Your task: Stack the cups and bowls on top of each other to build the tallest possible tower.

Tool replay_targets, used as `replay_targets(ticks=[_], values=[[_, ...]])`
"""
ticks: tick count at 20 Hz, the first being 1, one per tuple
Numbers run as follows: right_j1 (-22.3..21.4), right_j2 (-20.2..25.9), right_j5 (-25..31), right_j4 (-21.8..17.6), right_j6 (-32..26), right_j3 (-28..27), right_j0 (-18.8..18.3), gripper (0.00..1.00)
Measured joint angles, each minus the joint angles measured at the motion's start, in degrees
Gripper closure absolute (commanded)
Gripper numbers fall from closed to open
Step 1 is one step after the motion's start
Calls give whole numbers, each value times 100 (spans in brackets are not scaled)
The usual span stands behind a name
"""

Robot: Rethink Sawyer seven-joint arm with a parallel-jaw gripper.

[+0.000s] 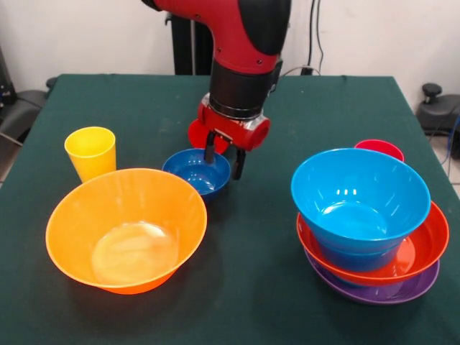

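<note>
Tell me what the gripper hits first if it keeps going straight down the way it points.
Probably the small blue bowl: the gripper straddles its right rim, one finger inside, though depth is uncertain.

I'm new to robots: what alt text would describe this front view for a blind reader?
A red and black robot arm's gripper straddles the rim of a small dark blue plastic bowl on a green table. Left are a big orange bowl and yellow cup; right, a blue, red-orange and purple bowl stack.

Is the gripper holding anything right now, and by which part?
The gripper straddles the right rim of the small blue bowl, one finger inside, one outside; a closed grip cannot be confirmed.
</note>
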Motion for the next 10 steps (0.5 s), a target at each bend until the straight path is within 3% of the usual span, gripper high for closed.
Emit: replay_targets(ticks=[10], values=[[265, 1, -47, 0, 0, -180, -107, 0]])
